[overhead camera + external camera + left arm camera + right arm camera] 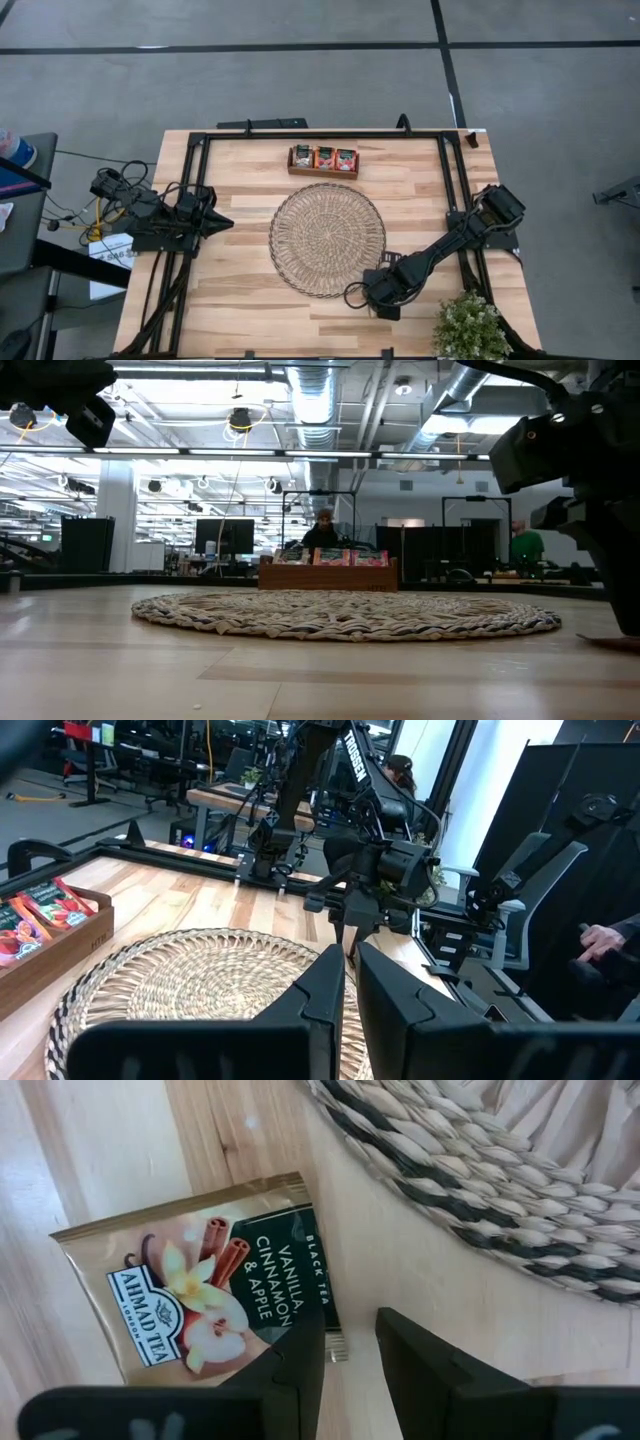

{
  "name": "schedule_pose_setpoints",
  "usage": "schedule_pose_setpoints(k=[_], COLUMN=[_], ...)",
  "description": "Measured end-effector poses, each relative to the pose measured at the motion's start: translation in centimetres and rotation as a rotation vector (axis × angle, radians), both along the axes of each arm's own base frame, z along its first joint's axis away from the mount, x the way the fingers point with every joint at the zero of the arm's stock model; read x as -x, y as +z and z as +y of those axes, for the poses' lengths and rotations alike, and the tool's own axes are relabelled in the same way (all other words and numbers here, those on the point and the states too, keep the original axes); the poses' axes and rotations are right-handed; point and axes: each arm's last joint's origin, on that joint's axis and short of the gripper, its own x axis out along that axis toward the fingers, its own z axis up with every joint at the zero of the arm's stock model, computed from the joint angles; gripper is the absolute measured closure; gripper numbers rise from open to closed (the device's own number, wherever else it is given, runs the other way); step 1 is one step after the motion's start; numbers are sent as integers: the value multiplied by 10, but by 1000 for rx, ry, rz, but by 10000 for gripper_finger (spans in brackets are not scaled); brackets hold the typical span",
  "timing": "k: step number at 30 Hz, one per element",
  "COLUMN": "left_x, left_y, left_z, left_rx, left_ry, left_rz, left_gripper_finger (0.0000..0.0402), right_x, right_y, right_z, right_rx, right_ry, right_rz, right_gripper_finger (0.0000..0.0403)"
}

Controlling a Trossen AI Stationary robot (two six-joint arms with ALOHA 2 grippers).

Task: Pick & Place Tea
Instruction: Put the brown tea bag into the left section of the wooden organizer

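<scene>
One tea sachet, pale beige with a dark green panel reading "Vanilla, Cinnamon & Apple", lies flat on the wooden table right under the right gripper. This gripper's two dark fingers hang low over the sachet's edge with a narrow gap between them, one overlapping its corner, pinching nothing. Just beyond the fingertips curves the rim of the round woven mat. Past the mat's far side, well away from this gripper, a brown wooden tray holds more sachets. Across the mat, the left gripper waits above the table edge, fingers nearly pressed together and empty.
</scene>
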Motion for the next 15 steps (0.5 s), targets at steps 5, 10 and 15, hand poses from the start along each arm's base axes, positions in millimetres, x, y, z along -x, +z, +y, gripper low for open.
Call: schedule_pose_setpoints(k=[5,10,15], left_x=[0,0,0], left_y=[0,0,0], left_z=[0,0,0], left_rx=[-1,-1,-2], left_ry=[0,0,0], left_rz=[0,0,0], left_gripper_finger=[380,380,380], right_x=[1,2,2], right_y=[-1,-1,-1], right_z=[-1,-1,-2], right_rx=[2,2,5], right_ry=[-11,-13,-23], right_rz=[13,25,33], right_gripper_finger=[321,360,398])
